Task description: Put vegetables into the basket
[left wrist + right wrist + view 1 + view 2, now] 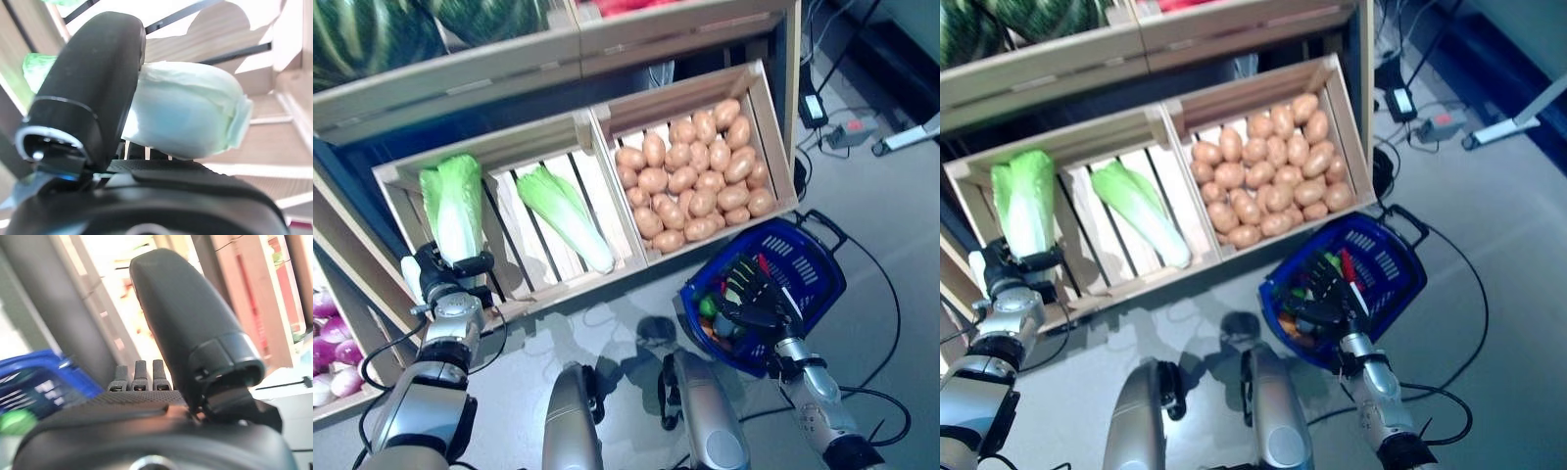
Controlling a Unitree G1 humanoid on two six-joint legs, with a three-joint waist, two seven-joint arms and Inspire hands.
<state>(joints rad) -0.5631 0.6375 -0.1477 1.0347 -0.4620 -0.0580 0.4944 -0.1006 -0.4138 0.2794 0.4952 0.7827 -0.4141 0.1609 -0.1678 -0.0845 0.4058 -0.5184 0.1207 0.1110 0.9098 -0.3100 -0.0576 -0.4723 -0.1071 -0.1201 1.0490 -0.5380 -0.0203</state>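
Note:
A pale green napa cabbage [453, 206] stands at the left end of a slatted wooden crate [558, 279]. My left hand [440, 279] is at its lower end, thumb and fingers curled round the whitish base [186, 115]. A second cabbage [563, 215] lies loose in the same crate. On the floor to the right sits the blue basket [803, 264], holding a green item [708, 305] and some red and orange ones. My right hand [749, 294] hovers over the basket's near side with straight, spread fingers [139, 377], holding nothing.
A crate of potatoes [695, 181] adjoins the cabbage crate on the right. Watermelons [372, 34] fill the shelf above. Purple onions [328, 343] show at the lower left. A power adapter [813, 106] and cables lie on the floor at right.

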